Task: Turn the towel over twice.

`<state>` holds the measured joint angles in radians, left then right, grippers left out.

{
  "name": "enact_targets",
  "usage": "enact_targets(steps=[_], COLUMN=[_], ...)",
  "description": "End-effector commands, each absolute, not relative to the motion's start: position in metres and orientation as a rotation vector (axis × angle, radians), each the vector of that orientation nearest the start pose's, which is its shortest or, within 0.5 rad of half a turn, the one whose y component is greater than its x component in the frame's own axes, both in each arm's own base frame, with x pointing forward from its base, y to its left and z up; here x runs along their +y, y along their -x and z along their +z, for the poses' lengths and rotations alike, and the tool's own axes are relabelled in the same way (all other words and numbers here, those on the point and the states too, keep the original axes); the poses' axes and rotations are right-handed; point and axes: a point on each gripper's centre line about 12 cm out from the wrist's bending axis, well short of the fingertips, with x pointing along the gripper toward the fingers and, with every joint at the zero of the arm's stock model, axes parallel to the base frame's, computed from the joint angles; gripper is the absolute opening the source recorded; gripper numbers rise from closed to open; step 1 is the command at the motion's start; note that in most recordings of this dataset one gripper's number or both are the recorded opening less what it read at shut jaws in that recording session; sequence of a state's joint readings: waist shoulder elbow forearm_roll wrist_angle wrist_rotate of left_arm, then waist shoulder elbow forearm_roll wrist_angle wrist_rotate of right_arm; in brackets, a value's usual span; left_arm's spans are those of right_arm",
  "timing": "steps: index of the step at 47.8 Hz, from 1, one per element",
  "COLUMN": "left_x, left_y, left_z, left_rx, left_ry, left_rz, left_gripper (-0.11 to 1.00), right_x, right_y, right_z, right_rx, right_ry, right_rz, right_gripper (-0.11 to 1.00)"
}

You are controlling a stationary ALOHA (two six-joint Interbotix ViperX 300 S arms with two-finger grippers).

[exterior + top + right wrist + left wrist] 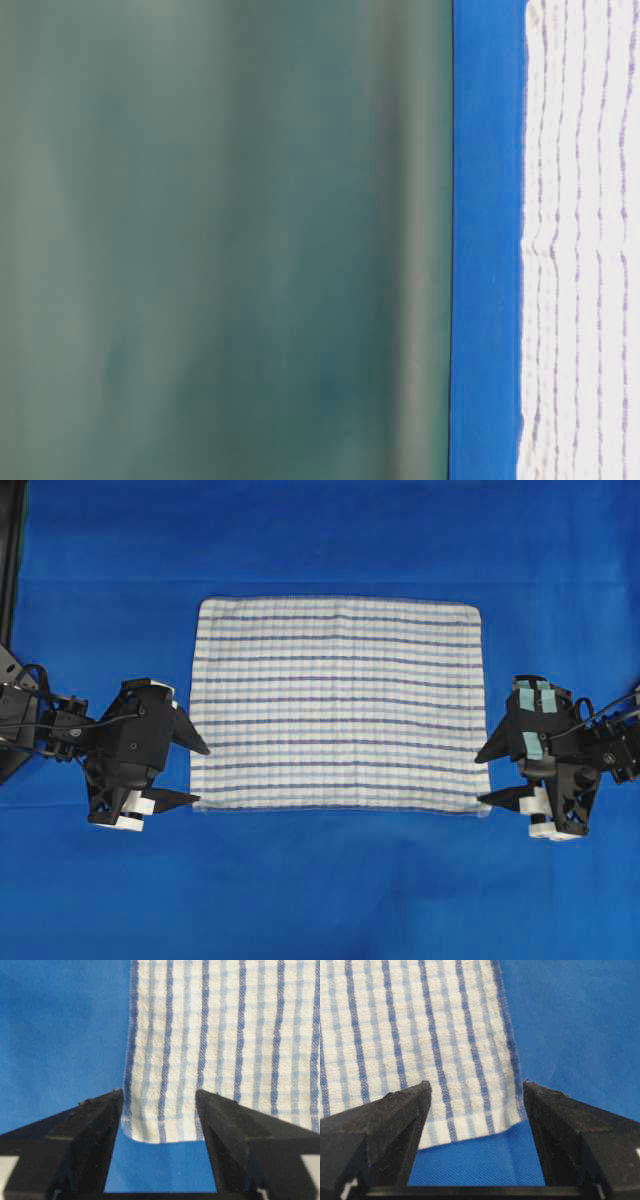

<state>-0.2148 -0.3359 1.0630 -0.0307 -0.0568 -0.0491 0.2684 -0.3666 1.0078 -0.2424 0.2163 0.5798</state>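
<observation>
Left pincer (pixel 198 774) stood wide at the towel's (pixel 338 704) near left corner, holding nothing; towel lay flat on the blue counter (pixel 320 900); right pincer (pixel 487 775) gaped wide, empty, at the near right corner.

The left gripper (pixel 197 775) is sitting low with jaws spread wide. The right gripper (pixel 488 777) is mirroring it, fingers parted, gripping nothing.

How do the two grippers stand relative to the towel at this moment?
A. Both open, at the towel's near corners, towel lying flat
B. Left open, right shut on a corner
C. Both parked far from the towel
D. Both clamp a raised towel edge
A: the left gripper and right gripper both show spread fingers at the corners of the flat towel.
</observation>
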Motion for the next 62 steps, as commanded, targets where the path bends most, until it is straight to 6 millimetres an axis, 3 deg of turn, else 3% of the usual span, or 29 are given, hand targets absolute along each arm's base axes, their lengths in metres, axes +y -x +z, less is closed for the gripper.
enact_targets(steps=[1,10,22,34,42,52,62], left_x=[-0.060,-0.059,-0.039,-0.011,0.000,0.005,0.011], left_y=[-0.274,-0.278,-0.274,-0.257,-0.237,-0.210,-0.183], left_z=[0.173,0.197,0.236,0.269,0.282,0.289,0.269], left_rx=[0.626,0.554,0.434,0.302,0.242,0.204,0.187], left_ry=[0.006,-0.002,0.025,0.043,0.009,-0.037,-0.036], left_rz=[-0.184,-0.188,-0.126,-0.036,0.000,0.019,0.054], left_gripper=[0.66,0.66,0.65,0.65,0.65,0.65,0.65], right_x=[0.066,0.058,0.030,-0.004,-0.015,-0.020,-0.025], right_y=[-0.261,-0.261,-0.252,-0.229,-0.210,-0.187,-0.166], right_z=[0.171,0.198,0.243,0.277,0.294,0.295,0.275], right_rx=[0.833,0.731,0.549,0.410,0.370,0.337,0.318], right_ry=[-0.177,-0.127,-0.085,-0.059,-0.024,0.003,-0.020], right_rz=[0.068,0.078,0.023,-0.094,-0.154,-0.189,-0.213], right_gripper=[0.62,0.63,0.63,0.63,0.63,0.63,0.63])
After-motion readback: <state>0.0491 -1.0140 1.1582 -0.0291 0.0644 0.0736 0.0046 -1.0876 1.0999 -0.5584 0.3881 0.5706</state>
